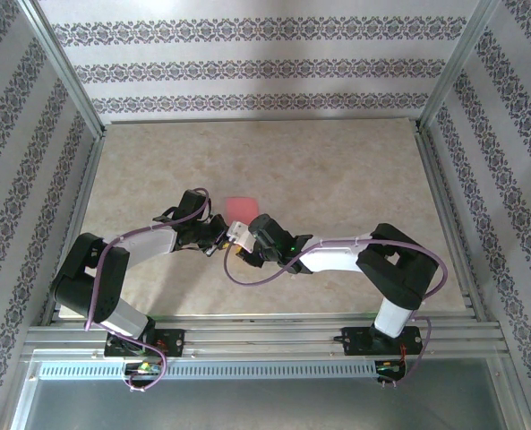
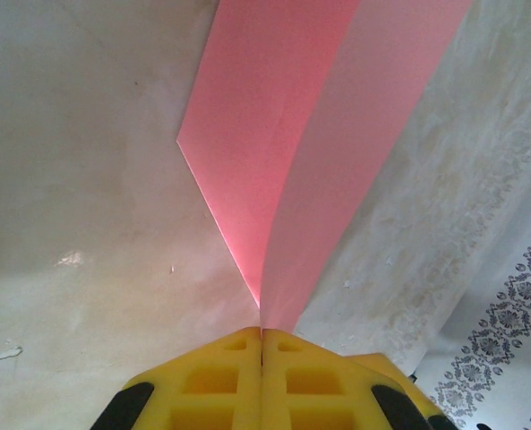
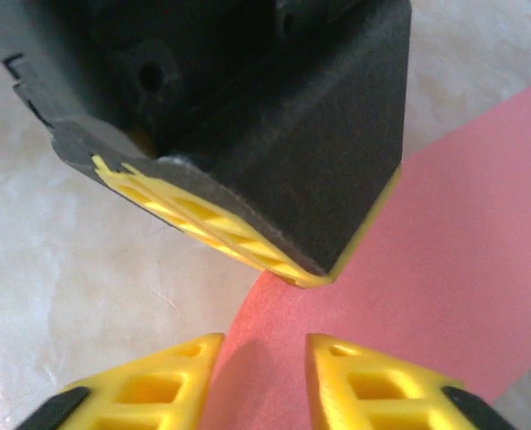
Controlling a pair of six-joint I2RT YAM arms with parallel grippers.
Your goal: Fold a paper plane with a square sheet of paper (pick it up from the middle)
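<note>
While the left hand pinched its two yellow fingers together on the lowest point of the sheet of paper, the pink sheet rose from that pinch toward twelve and one o'clock in two curved layers over the bench. Seen from above, the paper showed just at twelve o'clock of the two meeting hands, near the middle of the bench. The right hand had its fingers apart, with the paper's edge running into the gap between them and the left hand's pads close at twelve o'clock.

The hands were crowded, so a closing right hand might have knocked the left pads or bitten off the intended line, leaving a skewed crease. With two grips so near on thin paper, any pull in opposite directions could probably have torn it. The narrow left pinch might also have let the layers splay or slip.
</note>
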